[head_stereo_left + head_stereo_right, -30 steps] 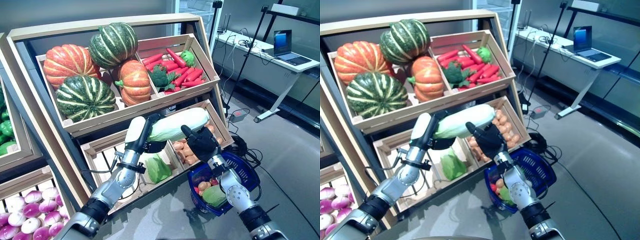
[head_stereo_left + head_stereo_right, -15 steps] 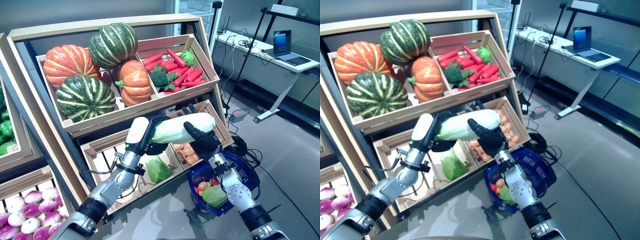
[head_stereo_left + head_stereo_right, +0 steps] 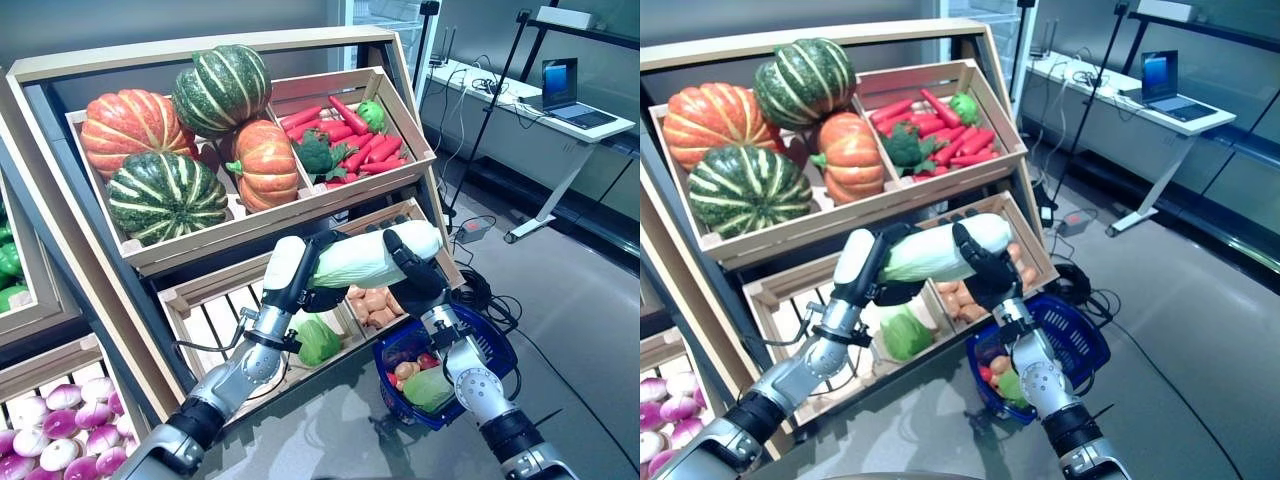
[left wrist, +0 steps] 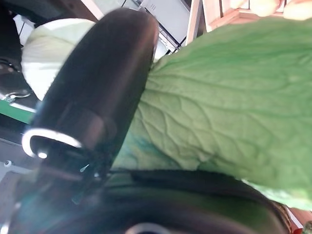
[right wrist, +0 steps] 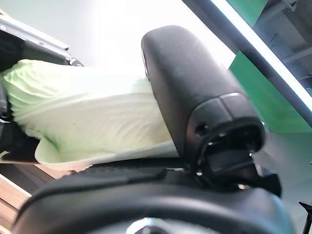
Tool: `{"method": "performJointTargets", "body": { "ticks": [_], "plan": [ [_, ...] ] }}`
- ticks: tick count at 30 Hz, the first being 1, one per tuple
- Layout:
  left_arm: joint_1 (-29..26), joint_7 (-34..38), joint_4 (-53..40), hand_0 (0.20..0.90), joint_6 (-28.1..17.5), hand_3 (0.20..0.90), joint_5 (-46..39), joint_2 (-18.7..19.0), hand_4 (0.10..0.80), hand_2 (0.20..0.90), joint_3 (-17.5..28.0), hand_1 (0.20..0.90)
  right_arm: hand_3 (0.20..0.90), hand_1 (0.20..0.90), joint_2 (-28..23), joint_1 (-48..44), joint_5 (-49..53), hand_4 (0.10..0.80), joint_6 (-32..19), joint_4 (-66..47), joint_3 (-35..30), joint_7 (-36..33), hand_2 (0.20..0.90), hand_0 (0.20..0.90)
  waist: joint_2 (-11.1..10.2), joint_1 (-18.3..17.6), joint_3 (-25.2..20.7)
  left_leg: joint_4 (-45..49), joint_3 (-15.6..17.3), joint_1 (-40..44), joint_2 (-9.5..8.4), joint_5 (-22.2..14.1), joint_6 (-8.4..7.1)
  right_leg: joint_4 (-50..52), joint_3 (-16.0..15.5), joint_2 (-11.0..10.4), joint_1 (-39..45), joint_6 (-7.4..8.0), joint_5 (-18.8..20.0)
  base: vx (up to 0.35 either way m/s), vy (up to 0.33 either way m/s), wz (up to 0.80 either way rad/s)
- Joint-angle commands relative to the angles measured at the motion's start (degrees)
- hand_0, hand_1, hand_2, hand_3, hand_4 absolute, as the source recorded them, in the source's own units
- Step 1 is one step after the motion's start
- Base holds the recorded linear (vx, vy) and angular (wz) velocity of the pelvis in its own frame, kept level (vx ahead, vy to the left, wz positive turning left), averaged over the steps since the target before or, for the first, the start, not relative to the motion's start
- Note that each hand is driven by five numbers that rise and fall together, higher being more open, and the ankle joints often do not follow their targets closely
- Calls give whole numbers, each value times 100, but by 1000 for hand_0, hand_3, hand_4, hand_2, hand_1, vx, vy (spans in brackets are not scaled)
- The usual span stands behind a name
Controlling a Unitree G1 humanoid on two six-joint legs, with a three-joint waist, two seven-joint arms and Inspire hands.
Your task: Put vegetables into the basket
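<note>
A long pale napa cabbage [image 3: 365, 262], green at one end and white at the other, hangs in the air in front of the lower crates. My left hand [image 3: 298, 278] is curled round its green leafy end, and its thumb [image 4: 92, 97] lies against the leaf [image 4: 224, 112]. My right hand [image 3: 412, 272] is wrapped over the white end, thumb [image 5: 195, 92] across the cabbage [image 5: 83, 114]. The blue basket [image 3: 498, 347] stands on the floor below and to the right of the right hand. It holds a green vegetable [image 3: 430, 390] and some red and brown ones.
The slanted wooden stand holds pumpkins [image 3: 165, 195] and red vegetables with broccoli [image 3: 355, 145] up top. Below are brown round vegetables [image 3: 372, 305] and a green leafy head [image 3: 318, 340]. Purple-white turnips [image 3: 60, 440] lie at lower left. A desk with a laptop [image 3: 560, 85] stands far right.
The cabbage has moved to the right, toward the basket's side. My right hand, open beside it before, has closed over its white end. The left hand still holds the green end.
</note>
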Motion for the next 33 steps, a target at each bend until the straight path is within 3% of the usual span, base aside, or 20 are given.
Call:
{"method": "performJointTargets", "body": {
  "ticks": [1,2,3,8,15,25,33],
  "plan": [
    [-548,-350,-210,300,-764,300,-86,-88,400,300,-756,300,300,300,716,-1359,752,400,-567,-996,-671,562,300,300,-93,-32,-108,4,-143,-27,-91,-319,179,162,-20,-33,7,-340,-9,0,0,0],
    [-525,-389,-213,324,-726,324,-162,-92,416,324,-735,324,300,300,721,-1343,752,400,-574,-998,-693,562,300,300,-94,-33,-106,4,-142,-27,-88,-319,180,157,-16,-32,6,-338,-2,0,0,0],
    [-494,-428,-209,900,-632,900,-265,-105,800,900,-700,900,300,300,719,-1329,748,400,-588,-1011,-714,547,300,300,-97,-36,-103,4,-139,-26,-86,-318,180,150,-9,-30,2,-337,6,0,0,0],
    [-388,-769,-9,900,-148,900,-862,-181,800,900,-532,900,300,300,705,-1281,537,400,-640,-1007,-789,392,300,300,-99,-49,-90,4,-117,-22,-76,-312,182,121,8,-23,-2,-338,36,-1,-1,-3],
    [-42,-1041,537,900,413,900,-1493,-217,800,900,137,900,300,300,415,-1106,-13,400,-776,-768,-1162,47,300,300,-101,-75,-79,4,-67,-6,-52,-289,177,103,37,-9,-23,-347,72,2,-1,-1],
    [58,-928,1303,900,991,900,-1092,3,800,900,707,900,300,300,-210,-1013,-310,400,-1068,-160,-1870,-412,300,300,-34,-170,-49,4,13,49,-27,-273,149,59,98,4,-18,-341,114,33,-16,-5],
    [-263,-789,2314,900,1799,900,-1148,404,800,900,1048,900,300,300,-952,-1041,-377,400,-1171,787,-2323,-838,300,300,85,-314,40,4,107,10,-9,-207,92,61,186,1,-121,-331,143,31,-15,-4]
  ]
}}
